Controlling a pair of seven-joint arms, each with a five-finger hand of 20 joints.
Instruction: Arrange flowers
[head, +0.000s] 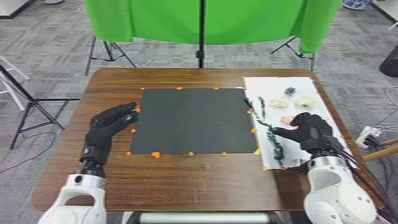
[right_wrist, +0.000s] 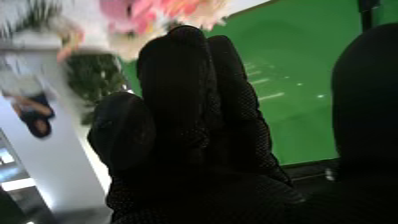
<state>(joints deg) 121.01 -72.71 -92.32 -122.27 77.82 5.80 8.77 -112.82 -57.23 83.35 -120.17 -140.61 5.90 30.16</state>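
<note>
The right hand's (head: 309, 126) fingers are curled, with the thumb held apart from them. Just beside them lies a pink flower (head: 287, 120), with green stems (head: 274, 146) near the thumb side. Past the pink flower are cream flowers (head: 305, 101), then a green sprig (head: 290, 91), all on a white sheet (head: 277, 83). Farther left, past a dark mat (head: 191, 120) on the brown surface (head: 200, 187), the left hand's (head: 112, 121) fingers rest relaxed.

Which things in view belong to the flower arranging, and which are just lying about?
Job:
cream-white flowers
pink flower
dark green leafy sprigs
white rectangular sheet under them
dark grey square mat, probably the arranging surface

Just about:
bright green cloth behind the table
black tripod stand left of the table
</note>
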